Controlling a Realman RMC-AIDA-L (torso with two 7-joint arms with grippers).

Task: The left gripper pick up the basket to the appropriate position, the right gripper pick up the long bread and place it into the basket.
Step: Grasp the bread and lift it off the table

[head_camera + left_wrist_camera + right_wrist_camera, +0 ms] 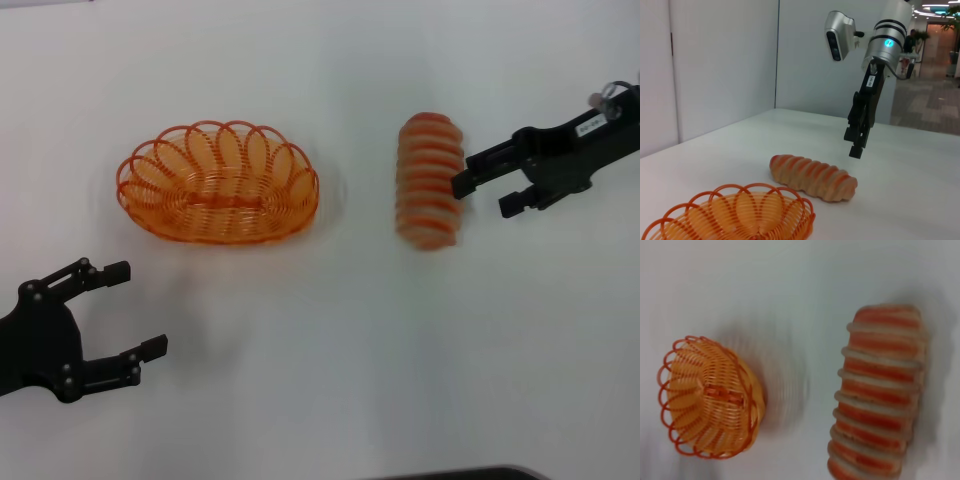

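The orange wire basket (pixel 218 182) sits empty on the white table (pixel 330 330), left of centre; it also shows in the left wrist view (pixel 735 215) and the right wrist view (pixel 710 397). The long striped bread (pixel 430 180) lies on the table to the basket's right, also seen in the left wrist view (pixel 812 177) and the right wrist view (pixel 880 390). My left gripper (pixel 125 310) is open and empty, near the table's front left, apart from the basket. My right gripper (pixel 483 192) is open, just right of the bread and above the table (pixel 856 144).
A dark edge (pixel 460 473) shows at the table's front. Walls and a corridor (pixel 935 65) lie beyond the table's far side.
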